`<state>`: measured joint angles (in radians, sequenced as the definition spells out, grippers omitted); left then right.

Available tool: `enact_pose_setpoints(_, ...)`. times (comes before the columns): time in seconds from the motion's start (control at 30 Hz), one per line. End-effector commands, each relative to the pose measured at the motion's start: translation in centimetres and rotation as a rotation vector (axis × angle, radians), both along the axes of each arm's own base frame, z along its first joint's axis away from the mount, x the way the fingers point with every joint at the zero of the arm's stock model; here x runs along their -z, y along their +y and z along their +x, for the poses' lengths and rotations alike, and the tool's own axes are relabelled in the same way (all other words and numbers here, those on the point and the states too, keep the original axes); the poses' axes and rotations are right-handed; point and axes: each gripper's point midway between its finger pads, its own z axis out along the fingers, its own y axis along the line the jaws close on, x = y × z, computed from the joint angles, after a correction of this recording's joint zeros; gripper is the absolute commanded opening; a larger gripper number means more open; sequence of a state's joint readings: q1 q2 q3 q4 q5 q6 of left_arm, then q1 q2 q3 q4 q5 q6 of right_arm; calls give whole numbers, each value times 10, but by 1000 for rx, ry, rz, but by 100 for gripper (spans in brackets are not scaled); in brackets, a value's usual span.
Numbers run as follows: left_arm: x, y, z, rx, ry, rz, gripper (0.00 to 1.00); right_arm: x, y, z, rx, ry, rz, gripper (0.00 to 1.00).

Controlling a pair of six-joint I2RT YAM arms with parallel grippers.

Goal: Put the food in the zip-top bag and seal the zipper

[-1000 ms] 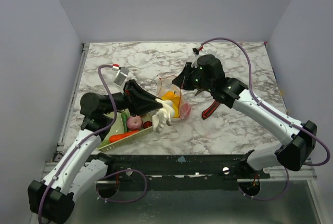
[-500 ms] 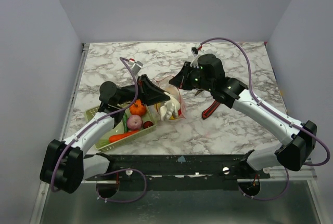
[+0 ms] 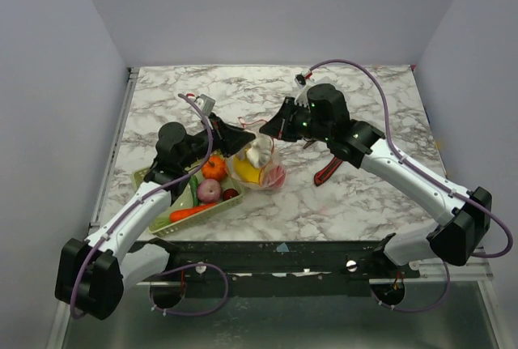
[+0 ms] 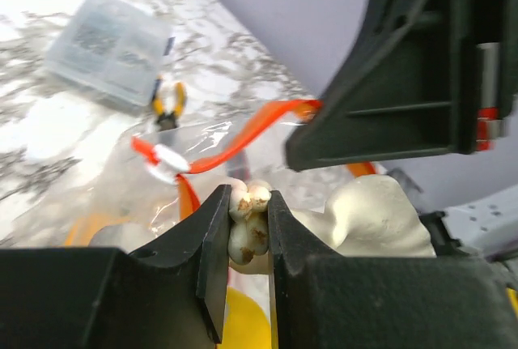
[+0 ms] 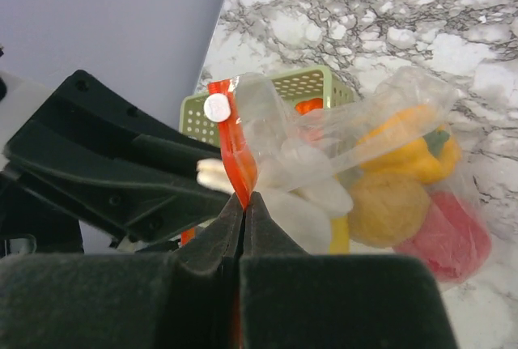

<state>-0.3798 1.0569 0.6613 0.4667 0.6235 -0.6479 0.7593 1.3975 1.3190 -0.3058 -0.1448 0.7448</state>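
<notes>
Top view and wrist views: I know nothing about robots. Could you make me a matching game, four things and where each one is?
Things:
1 white piece
2 zipper
3 carrot
4 yellow pepper

Places:
A in the green basket
B inside the zip-top bag
C pinched by the right gripper
D held by the left gripper

Pairs: 1-D, 2-C, 3-A, 4-B
</notes>
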Motion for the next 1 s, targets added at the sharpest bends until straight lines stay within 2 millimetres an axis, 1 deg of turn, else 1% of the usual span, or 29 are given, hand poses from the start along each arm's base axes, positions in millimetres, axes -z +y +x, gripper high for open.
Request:
enact_pose_setpoints(0.0, 25, 25, 28, -219, -12, 165, 0, -27, 17, -7, -68, -5, 111, 0)
enact_pose_setpoints(0.1, 35, 35, 30, -291, -18, 248, 0, -28, 18, -9, -72, 5, 118, 0)
enact_pose_setpoints(0.17, 38, 42, 29, -324, -35, 265, 0, -29, 16, -8, -65, 0, 112, 0)
enact_pose_setpoints(0.23, 38, 45, 28, -338, -36, 270, 0, -31, 13, -7, -55, -9, 108, 0)
enact_pose_setpoints(0.3, 40, 44, 28, -352, -2, 291, 0, -31, 14, -7, -56, -7, 111, 0)
enact_pose_setpoints(0.4, 44, 33, 24, -354, 8, 341, 0, -32, 23, -9, -88, 9, 139, 0)
enact_pose_setpoints(0.43, 46, 34, 25, -375, 9, 355, 0, -32, 24, -9, -95, 14, 144, 0)
enact_pose_setpoints(0.53, 53, 41, 31, -433, 40, 400, 0, -34, 26, -11, -108, 16, 151, 0)
enact_pose_setpoints(0.6, 60, 53, 37, -501, 79, 446, 0, -36, 22, -10, -96, 6, 140, 0)
enact_pose_setpoints(0.7, 63, 60, 40, -538, 101, 477, 0, -37, 17, -11, -82, -6, 126, 0)
enact_pose_setpoints(0.8, 63, 56, 42, -530, 129, 474, 0, -38, 18, -12, -91, -9, 124, 0)
enact_pose_setpoints(0.87, 67, 53, 42, -520, 168, 479, 0, -37, 17, -12, -97, -21, 102, 0)
enact_pose_setpoints(0.97, 68, 43, 39, -468, 235, 483, 0, -29, 9, -6, -67, -34, 30, 0)
